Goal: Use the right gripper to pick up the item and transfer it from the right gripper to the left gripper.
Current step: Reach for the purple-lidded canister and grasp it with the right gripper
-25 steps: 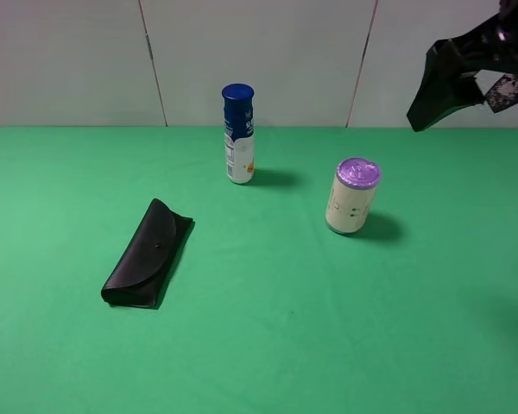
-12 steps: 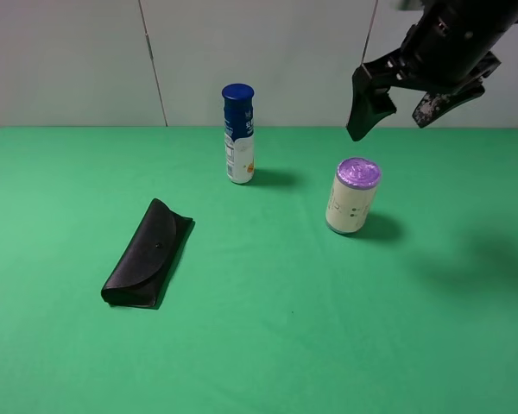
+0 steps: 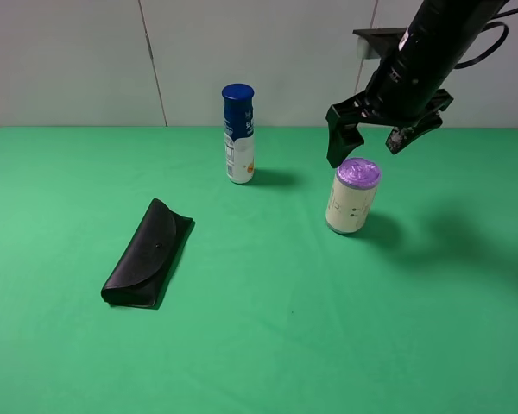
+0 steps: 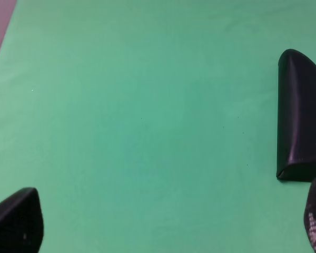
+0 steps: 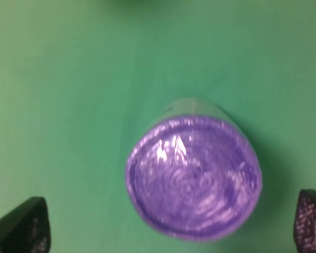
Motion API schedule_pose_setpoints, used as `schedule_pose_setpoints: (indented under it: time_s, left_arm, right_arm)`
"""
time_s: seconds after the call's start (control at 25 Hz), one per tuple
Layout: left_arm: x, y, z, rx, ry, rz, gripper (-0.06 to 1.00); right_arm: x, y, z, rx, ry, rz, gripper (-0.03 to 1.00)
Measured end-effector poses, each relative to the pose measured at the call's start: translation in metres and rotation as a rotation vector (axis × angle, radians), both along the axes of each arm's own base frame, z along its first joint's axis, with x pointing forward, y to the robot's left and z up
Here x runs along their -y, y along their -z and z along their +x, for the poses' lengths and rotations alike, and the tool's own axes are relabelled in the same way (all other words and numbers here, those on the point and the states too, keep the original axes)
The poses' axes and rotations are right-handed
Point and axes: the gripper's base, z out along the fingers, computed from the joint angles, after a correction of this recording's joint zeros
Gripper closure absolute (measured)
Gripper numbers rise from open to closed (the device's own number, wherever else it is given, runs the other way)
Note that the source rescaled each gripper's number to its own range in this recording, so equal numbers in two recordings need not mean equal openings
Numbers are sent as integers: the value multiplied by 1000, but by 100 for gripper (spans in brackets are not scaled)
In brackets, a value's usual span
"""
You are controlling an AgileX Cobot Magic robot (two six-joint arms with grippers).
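The right gripper (image 3: 365, 148) hangs spread wide and holding nothing in the upper right of the high view. It points down, with one finger on each side of the space just above the canister (image 3: 352, 200). That wide stance looks chosen so the fingers can drop down either side of the round body.

The canister stands upright on the green table (image 3: 268, 345), right of centre. It sits directly under the gripper and is not yet touched. In the right wrist view its purple lid (image 5: 194, 176) lies roughly between the two fingertips.

The left gripper (image 4: 166, 224), seen only in its own wrist view, is likewise spread and empty above the table beside the black case (image 3: 148, 254).

In the high view the case lies at lower left and a blue-capped bottle (image 3: 238, 134) stands at upper centre, both well apart from the canister.
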Motion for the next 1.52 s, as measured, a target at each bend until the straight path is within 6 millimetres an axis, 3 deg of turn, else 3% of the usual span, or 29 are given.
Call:
schedule_pose_setpoints:
  time_s: [1.04,1.52]
  left_arm:
    - [0,0,0,0,0,0,-3]
    - [0,0,0,0,0,0,-3]
  right_arm:
    - [-8,67,21,-117,-47,-65,-3]
    - [-8,71,23,-121,-47,-68,-3]
